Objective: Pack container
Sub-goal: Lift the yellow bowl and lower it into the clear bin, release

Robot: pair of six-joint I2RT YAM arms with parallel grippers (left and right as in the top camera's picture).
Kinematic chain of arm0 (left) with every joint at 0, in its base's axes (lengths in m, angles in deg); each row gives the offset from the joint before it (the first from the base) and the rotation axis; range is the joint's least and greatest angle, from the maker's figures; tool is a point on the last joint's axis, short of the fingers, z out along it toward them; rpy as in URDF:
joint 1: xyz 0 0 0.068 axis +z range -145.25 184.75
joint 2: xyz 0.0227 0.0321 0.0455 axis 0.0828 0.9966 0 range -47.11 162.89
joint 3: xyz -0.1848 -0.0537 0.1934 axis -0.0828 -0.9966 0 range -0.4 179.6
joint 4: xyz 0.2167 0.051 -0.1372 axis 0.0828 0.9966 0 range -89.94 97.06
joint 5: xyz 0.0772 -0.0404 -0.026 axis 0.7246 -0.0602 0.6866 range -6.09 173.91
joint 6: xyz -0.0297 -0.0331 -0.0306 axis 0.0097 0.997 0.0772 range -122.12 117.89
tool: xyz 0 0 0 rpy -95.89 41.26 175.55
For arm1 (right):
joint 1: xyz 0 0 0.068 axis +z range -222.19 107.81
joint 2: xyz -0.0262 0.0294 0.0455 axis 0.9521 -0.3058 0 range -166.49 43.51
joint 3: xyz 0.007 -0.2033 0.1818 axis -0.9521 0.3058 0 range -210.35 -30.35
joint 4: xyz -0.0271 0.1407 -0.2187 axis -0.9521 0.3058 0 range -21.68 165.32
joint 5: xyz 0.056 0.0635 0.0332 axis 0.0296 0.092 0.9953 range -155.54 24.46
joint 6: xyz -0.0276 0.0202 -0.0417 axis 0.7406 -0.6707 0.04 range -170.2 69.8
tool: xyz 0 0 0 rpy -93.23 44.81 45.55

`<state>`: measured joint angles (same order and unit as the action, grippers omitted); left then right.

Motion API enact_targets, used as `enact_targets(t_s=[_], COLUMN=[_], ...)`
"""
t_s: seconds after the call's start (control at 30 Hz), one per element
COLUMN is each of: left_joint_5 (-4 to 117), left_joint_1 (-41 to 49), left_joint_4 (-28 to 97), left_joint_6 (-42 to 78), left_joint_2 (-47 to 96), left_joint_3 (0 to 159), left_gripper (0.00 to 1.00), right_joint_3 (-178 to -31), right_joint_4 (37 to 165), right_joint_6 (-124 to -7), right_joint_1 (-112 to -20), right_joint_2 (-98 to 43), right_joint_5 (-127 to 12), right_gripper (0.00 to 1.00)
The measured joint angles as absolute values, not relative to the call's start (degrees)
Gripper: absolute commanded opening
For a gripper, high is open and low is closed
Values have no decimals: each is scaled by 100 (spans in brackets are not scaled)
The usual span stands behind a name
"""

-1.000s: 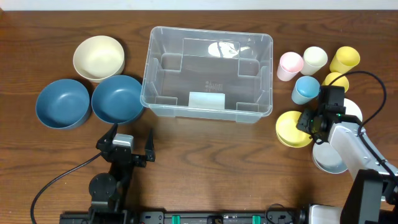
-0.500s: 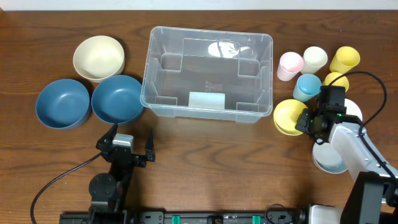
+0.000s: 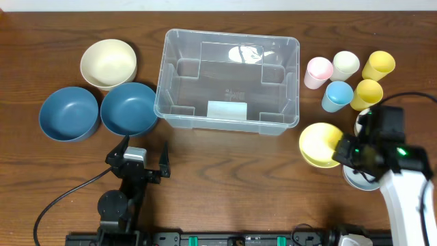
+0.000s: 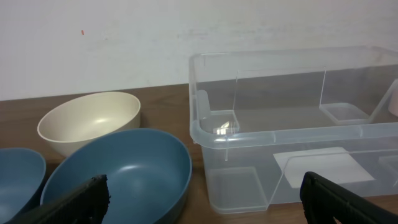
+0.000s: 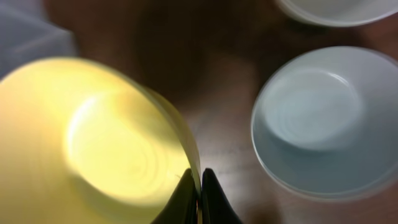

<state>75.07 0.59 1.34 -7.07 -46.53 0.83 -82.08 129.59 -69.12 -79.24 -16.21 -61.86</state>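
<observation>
On the wooden table [image 3: 225,178] the clear container [image 3: 227,82] sits centre-back; right gripper [image 3: 343,152] pinches the yellow bowl [image 3: 317,142] by its rim; I'd lift it level over the wall; left gripper [image 3: 145,147] gapes idle.

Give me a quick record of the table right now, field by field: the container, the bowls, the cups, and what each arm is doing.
container: clear bin, mid-table, nothing packed in it
bowls: cream bowl, outer blue bowl, inner blue bowl, all left of the bin
cups: pink cup, cream cup, blue cup, far yellow cup, near yellow cup, right of the bin
right pincer: shut on the yellow bowl at its rim
left pincer: open, holding nothing
other: pale bowl beside the yellow one
</observation>
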Motion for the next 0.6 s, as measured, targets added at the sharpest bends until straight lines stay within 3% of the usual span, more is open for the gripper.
enact_targets(t_s=[0.3,0.6], left_joint_5=[7509,7509], left_joint_1=[59,59], left_joint_4=[134,132], left_joint_6=[-707,-707], left_joint_2=[-4653,-4653], left_joint_3=[83,83], left_gripper=[98,98], right_joint_3=[-9552,-11001], right_joint_4=[13180,12966], right_joint_6=[-6901,-6899], right_joint_1=[-7594,-6700], right_joint_2=[-548,-1995], right_joint_5=[-5934,-5864], right_gripper=[1,1])
